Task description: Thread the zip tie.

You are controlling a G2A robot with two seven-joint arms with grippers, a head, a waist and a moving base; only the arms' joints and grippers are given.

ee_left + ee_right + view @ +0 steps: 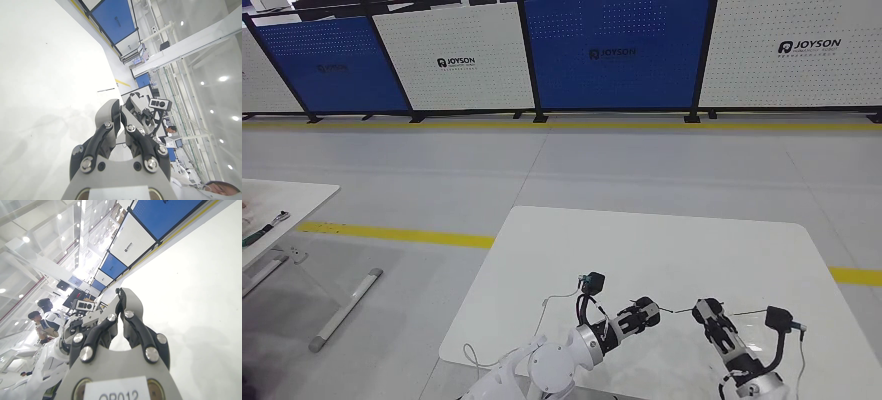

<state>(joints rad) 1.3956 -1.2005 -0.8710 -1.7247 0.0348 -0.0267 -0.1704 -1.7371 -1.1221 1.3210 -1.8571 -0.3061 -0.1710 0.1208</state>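
The thin black plastic zip tie (674, 312) shows from above as a fine dark line hanging over the near part of the white rounded bench (642, 240), between the two claws. The right claw (119, 295) is clamped shut on it, and a small black end pokes out at its fingertips. The left claw (119, 108) has its pads pressed together. The dark line runs to its tip, so it appears to pinch the other end, though its wrist view does not show the strip between the pads. In the left wrist view a thin dark strip with a knob at one end (105, 90) also shows against the bench near the right claw; I cannot tell whether it belongs to the held tie. The step in hand looks like bringing the tail to the head's slot. To do it well, hold one claw steady and square the slot to the tail. Advance the other claw slowly along the strip's own line, gripping close to the tip so it does not flex aside. If it buckles or slides past the head, back off and realign.
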